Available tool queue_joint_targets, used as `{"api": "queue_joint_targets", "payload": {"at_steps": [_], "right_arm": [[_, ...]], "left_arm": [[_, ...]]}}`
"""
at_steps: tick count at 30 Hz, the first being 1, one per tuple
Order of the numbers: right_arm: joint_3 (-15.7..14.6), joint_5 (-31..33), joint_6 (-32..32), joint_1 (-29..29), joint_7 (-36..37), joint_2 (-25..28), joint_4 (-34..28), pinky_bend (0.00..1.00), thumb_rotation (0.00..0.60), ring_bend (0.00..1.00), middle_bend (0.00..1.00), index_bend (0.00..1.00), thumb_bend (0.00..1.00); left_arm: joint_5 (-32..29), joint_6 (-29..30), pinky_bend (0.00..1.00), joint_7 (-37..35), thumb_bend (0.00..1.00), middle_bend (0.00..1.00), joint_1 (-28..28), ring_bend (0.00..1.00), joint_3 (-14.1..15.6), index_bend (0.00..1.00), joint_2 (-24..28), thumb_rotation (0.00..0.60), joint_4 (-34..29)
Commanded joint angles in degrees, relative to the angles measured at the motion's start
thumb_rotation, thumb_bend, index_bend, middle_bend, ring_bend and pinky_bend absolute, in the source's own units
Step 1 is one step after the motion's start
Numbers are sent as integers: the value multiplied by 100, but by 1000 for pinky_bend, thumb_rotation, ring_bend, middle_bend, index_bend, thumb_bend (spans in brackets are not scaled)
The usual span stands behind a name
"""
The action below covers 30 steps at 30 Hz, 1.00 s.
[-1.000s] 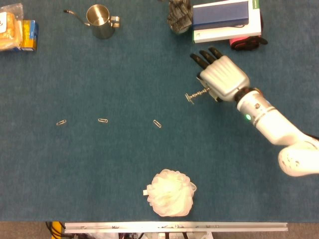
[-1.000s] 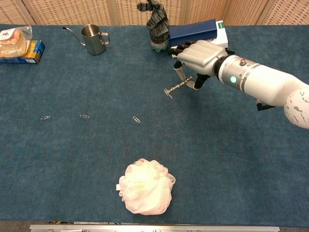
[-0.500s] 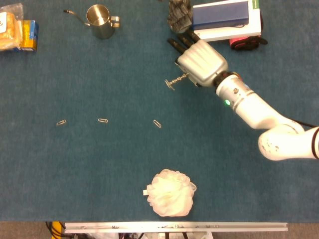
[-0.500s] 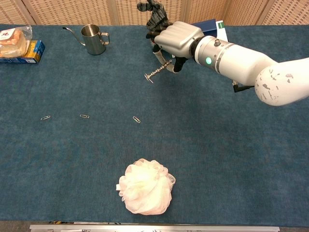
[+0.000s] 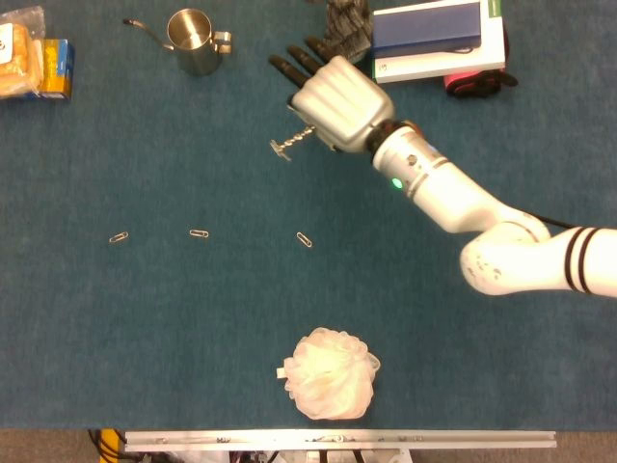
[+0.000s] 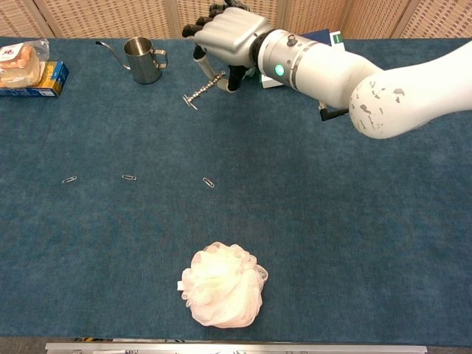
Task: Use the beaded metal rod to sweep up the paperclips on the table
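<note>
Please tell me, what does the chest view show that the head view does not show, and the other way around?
Only the chest view shows the woven wall panels behind the table. Only the head view shows the pink and black item beside the books and the metal rail along the table's near edge in full. Both show the right hand holding the beaded rod above the table, three paperclips in a row, the metal pitcher and the white bath sponge.
</note>
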Motion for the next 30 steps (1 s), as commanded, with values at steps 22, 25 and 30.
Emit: {"api": "queue_joint_targets", "payload": {"at_steps": [22, 25, 30], "right_arm": [[273, -98, -223, 696, 615, -642, 689, 75, 600, 0, 65, 597, 358], [285, -137, -226, 730, 703, -689, 722, 75, 600, 0, 65, 598, 358], [312, -391, -90, 717, 941, -818, 805, 75, 600, 0, 65, 595, 394]], "left_arm": [[-54, 141, 348, 34, 137, 396, 148, 289, 23, 495, 80, 600, -107], [-69, 128, 348, 50, 137, 396, 153, 289, 24, 495, 72, 600, -100], [-82, 141, 348, 105, 137, 396, 166, 289, 22, 495, 67, 600, -130]]}}
